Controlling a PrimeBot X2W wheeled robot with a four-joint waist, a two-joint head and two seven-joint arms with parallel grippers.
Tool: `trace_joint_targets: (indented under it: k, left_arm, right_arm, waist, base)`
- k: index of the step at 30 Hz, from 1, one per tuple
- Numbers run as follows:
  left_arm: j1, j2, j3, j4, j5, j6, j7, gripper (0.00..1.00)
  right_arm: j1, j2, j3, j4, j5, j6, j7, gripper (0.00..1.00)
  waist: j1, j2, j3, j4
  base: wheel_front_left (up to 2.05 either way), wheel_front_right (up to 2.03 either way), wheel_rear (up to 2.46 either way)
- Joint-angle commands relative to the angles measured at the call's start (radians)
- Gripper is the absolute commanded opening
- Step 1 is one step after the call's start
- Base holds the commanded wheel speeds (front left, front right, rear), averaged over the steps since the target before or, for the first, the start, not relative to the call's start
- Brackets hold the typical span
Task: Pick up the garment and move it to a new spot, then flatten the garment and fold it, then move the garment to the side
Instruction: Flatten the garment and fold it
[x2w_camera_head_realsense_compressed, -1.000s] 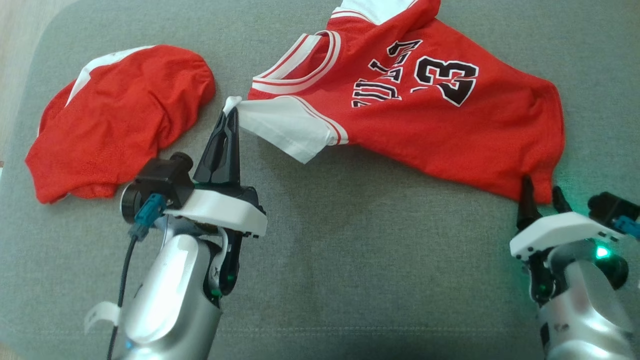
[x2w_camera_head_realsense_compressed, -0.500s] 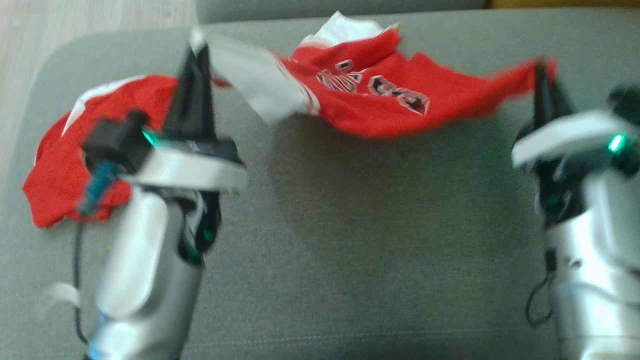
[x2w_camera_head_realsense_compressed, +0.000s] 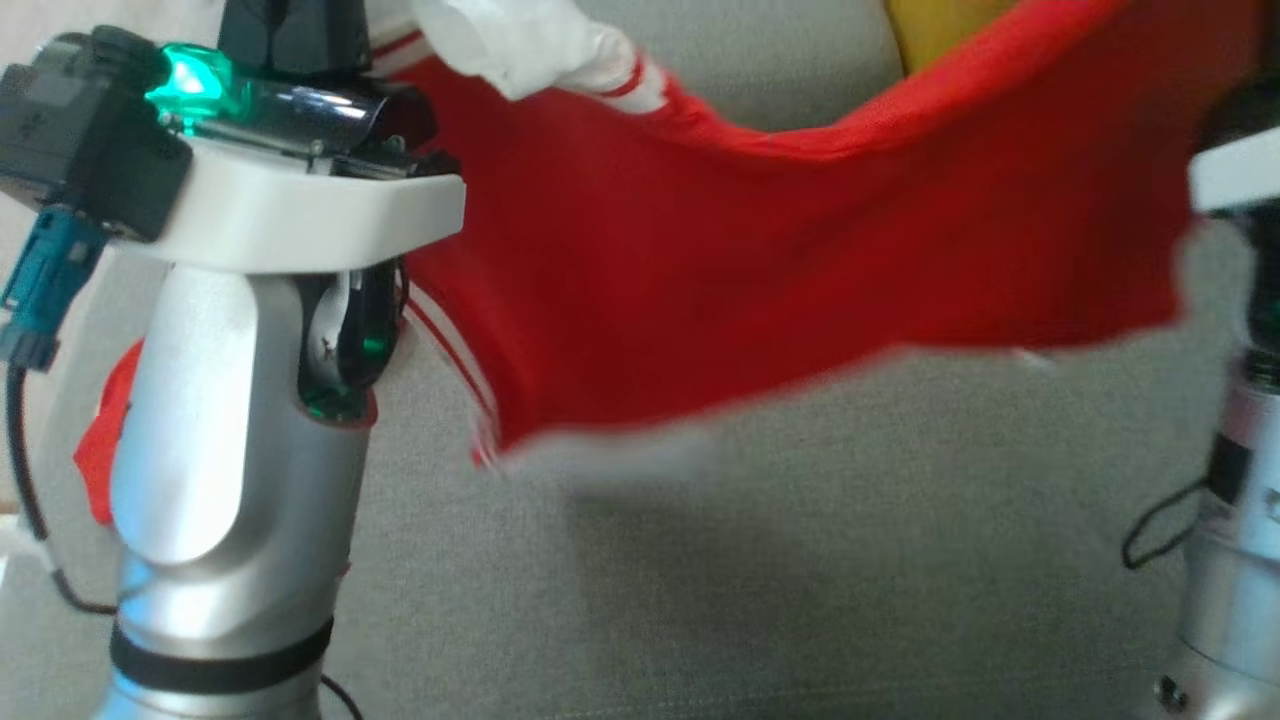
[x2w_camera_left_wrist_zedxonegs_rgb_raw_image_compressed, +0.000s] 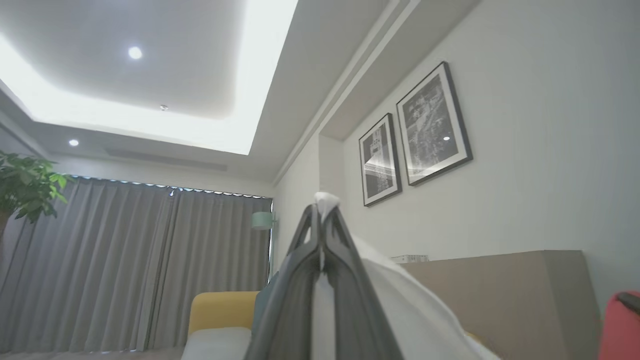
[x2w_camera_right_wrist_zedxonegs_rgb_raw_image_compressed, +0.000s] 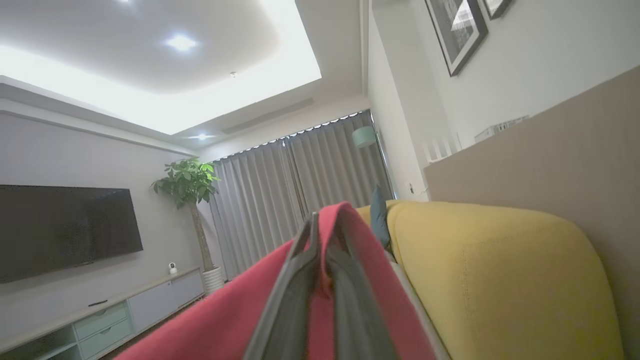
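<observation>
- My left pincer (x2w_camera_left_wrist_zedxonegs_rgb_raw_image_compressed: 324, 220) is pressed together on a pinch of the white sleeve (x2w_camera_head_realsense_compressed: 520, 40); in the left wrist view a tuft of white cloth sticks out past the tips and more of it drapes down the right side of the fingers (x2w_camera_left_wrist_zedxonegs_rgb_raw_image_compressed: 295, 300).
- My right pincer (x2w_camera_right_wrist_zedxonegs_rgb_raw_image_compressed: 320, 235) is clamped on red fabric, which wraps over the tips and falls away on both sides in the right wrist view.
- The red jersey (x2w_camera_head_realsense_compressed: 760, 260) hangs between the two pincers, slung like a hammock above the grey seat (x2w_camera_head_realsense_compressed: 800, 600). I cannot tell whether its blurred lower edge clears the seat or brushes it.
- White stripes (x2w_camera_head_realsense_compressed: 450, 350) run down the jersey's left edge, just beside my left forearm (x2w_camera_head_realsense_compressed: 220, 450).
- A second bit of red cloth (x2w_camera_head_realsense_compressed: 100, 450) peeks out on the seat behind that forearm.
- Both wrist cameras point up into the room: framed pictures (x2w_camera_left_wrist_zedxonegs_rgb_raw_image_compressed: 415, 135) on the wall, grey curtains (x2w_camera_left_wrist_zedxonegs_rgb_raw_image_compressed: 150, 260), a yellow cushion (x2w_camera_right_wrist_zedxonegs_rgb_raw_image_compressed: 500, 270), a potted plant (x2w_camera_right_wrist_zedxonegs_rgb_raw_image_compressed: 187, 182) and a dark television (x2w_camera_right_wrist_zedxonegs_rgb_raw_image_compressed: 65, 230).
</observation>
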Motion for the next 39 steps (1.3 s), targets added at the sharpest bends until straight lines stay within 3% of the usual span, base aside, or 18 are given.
trace_joint_targets:
  k: [1, 7, 13, 19, 23, 28, 32, 39]
  left_arm:
    - [-0.034, 0.038, 0.029, -0.047, 0.012, 0.003, 0.017, 0.00]
    - [-0.025, 0.087, 0.003, -0.138, 0.037, -0.010, 0.115, 0.00]
    - [-0.115, 0.130, -0.008, -0.057, 0.031, -0.060, 0.178, 0.00]
    - [-0.374, 0.176, 0.033, 0.177, 0.009, -0.109, 0.175, 0.00]
    - [-0.604, 0.200, 0.053, 0.363, 0.029, -0.118, 0.113, 0.00]
    - [-0.822, 0.170, 0.082, 0.544, 0.023, -0.107, -0.005, 0.00]
    - [-0.850, 0.137, 0.061, 0.608, 0.025, -0.126, -0.032, 0.00]
    - [-0.723, 0.108, 0.017, 0.605, 0.026, -0.153, -0.035, 0.00]
  right_arm:
    - [-0.005, 0.000, 0.013, -0.055, 0.001, 0.007, 0.022, 0.00]
    - [0.059, 0.000, -0.050, -0.188, 0.020, 0.007, 0.117, 0.00]
    - [-0.027, 0.000, -0.071, -0.109, 0.000, 0.007, 0.141, 0.00]
    - [-0.330, 0.000, -0.018, 0.193, -0.037, 0.007, 0.018, 0.00]
    - [-0.588, 0.000, 0.001, 0.452, -0.064, 0.007, -0.166, 0.00]
    - [-0.832, 0.000, -0.013, 0.700, -0.084, 0.007, -0.429, 0.00]
    - [-0.882, 0.000, 0.006, 0.841, -0.079, 0.007, -0.526, 0.00]
    - [-0.820, 0.000, 0.044, 1.026, -0.058, 0.007, -0.536, 0.00]
  waist:
    - [0.0000, 0.0000, -0.011, 0.005]
    - [0.0000, 0.0000, -0.005, 0.017]
    - [0.0000, 0.0000, 0.073, -0.003]
    - [0.0000, 0.0000, 0.251, -0.043]
    - [0.0000, 0.0000, 0.341, -0.055]
    - [0.0000, 0.0000, 0.401, -0.036]
    - [0.0000, 0.0000, 0.433, -0.014]
    - [0.0000, 0.0000, 0.481, 0.019]
  base:
    - [0.00, 0.00, 0.00]
    - [0.00, 0.00, 0.00]
    - [0.00, 0.00, 0.00]
    - [0.00, 0.00, 0.00]
    - [0.00, 0.00, 0.00]
    - [0.00, 0.00, 0.00]
    - [0.00, 0.00, 0.00]
    - [0.00, 0.00, 0.00]
